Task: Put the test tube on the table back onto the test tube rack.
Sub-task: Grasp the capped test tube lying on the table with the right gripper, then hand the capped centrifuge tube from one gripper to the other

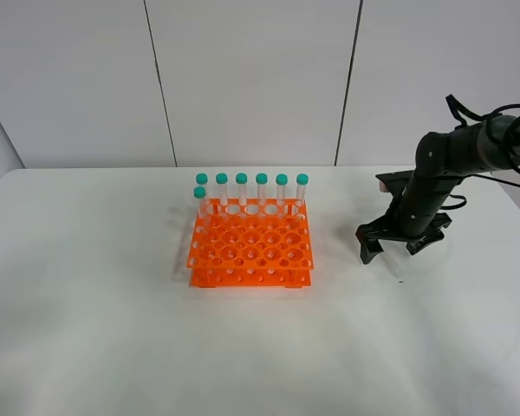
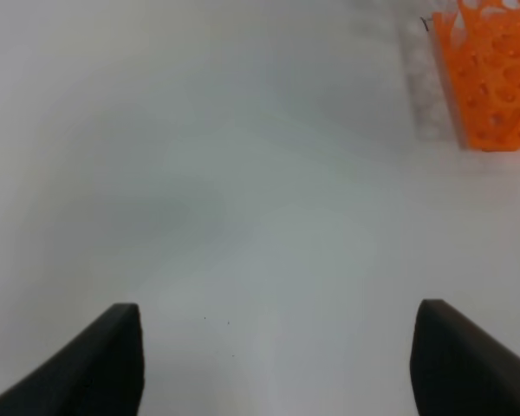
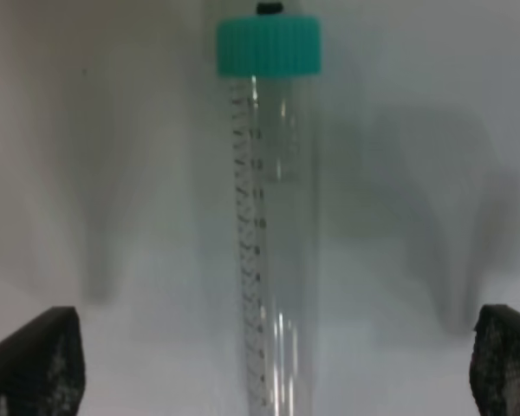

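The test tube [image 3: 269, 225] lies flat on the white table [image 1: 113, 329], its teal cap [image 3: 268, 45] away from the wrist camera. My right gripper [image 1: 403, 247] hovers over it, open and empty, its fingertips [image 3: 35, 364] wide on either side of the tube. In the high view the tube is mostly hidden under this gripper. The orange test tube rack [image 1: 251, 247] stands mid-table, to the left of the right gripper. My left gripper [image 2: 277, 364] is open and empty over bare table. It is out of the high view.
Several teal-capped tubes [image 1: 251, 186] stand upright along the rack's back row, with one more at the left end of the row in front of it. A corner of the rack [image 2: 494, 78] shows in the left wrist view. The table's far edge meets a white panelled wall.
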### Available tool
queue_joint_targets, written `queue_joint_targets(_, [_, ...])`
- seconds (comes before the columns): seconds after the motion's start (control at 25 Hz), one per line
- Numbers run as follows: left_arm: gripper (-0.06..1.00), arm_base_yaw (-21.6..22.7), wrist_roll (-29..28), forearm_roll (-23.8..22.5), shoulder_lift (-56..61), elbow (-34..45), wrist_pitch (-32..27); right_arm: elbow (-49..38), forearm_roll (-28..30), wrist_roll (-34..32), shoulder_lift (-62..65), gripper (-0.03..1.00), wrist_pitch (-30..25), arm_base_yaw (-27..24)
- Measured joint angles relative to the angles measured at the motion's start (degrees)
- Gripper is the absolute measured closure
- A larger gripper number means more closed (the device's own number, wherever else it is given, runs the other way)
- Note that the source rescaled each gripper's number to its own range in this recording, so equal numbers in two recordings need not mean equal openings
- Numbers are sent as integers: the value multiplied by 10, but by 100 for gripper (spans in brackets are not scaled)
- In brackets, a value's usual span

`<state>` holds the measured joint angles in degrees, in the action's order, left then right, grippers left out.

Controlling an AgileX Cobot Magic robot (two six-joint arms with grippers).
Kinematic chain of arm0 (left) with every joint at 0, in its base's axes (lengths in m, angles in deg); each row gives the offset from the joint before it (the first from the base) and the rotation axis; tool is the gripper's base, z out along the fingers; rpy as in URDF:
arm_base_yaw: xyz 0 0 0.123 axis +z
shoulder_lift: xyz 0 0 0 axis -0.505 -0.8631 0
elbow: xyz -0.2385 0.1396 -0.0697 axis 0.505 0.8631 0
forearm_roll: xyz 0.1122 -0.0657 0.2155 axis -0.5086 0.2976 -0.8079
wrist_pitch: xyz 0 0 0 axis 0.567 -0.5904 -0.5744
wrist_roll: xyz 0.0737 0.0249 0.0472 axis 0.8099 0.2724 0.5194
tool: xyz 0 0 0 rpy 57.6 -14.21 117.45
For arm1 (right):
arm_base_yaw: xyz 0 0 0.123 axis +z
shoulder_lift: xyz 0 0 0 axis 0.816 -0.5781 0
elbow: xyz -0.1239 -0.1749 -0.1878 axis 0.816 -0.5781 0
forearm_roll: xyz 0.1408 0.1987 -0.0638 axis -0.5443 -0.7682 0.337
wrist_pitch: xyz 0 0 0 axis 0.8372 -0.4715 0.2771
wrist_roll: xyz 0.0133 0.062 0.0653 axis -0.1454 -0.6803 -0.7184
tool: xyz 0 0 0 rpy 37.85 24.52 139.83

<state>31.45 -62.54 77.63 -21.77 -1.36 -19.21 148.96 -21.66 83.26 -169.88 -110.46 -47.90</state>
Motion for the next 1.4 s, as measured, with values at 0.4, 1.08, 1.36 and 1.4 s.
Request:
queue_joint_targets(0.4, [-6,0,0,0,0,0,0,1,1,0,-13,0,19,0])
queue_joint_targets(1.08, [-6,0,0,0,0,0,0,28,1,36,36,93,-46,0])
queue_joint_targets(1.36, [-6,0,0,0,0,0,0,32,2,41,200,93,-119,0])
queue_joint_targets(1.4, [-6,0,0,0,0,0,0,30,2,41,218,93,-137,0])
